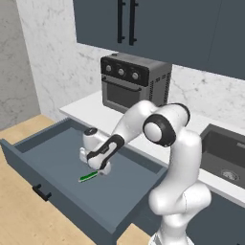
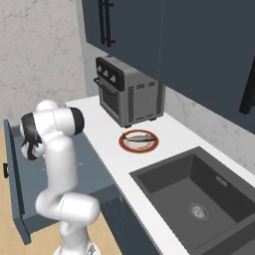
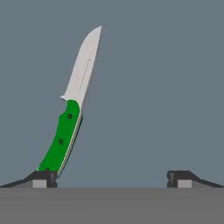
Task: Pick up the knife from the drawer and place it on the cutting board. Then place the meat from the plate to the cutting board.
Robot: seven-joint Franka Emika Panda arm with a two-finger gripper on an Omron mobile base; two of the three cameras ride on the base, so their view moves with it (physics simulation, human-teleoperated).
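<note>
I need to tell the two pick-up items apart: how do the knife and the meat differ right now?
The knife has a green handle and lies on the floor of the open drawer; the meat is all grey-silver and rests on the plate on the counter. The gripper hangs over the knife, not the meat. Both are slim and elongated.

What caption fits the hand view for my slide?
Open gripper poised over the green-handled knife lying on the drawer floor, handle end beside one fingertip.
</note>
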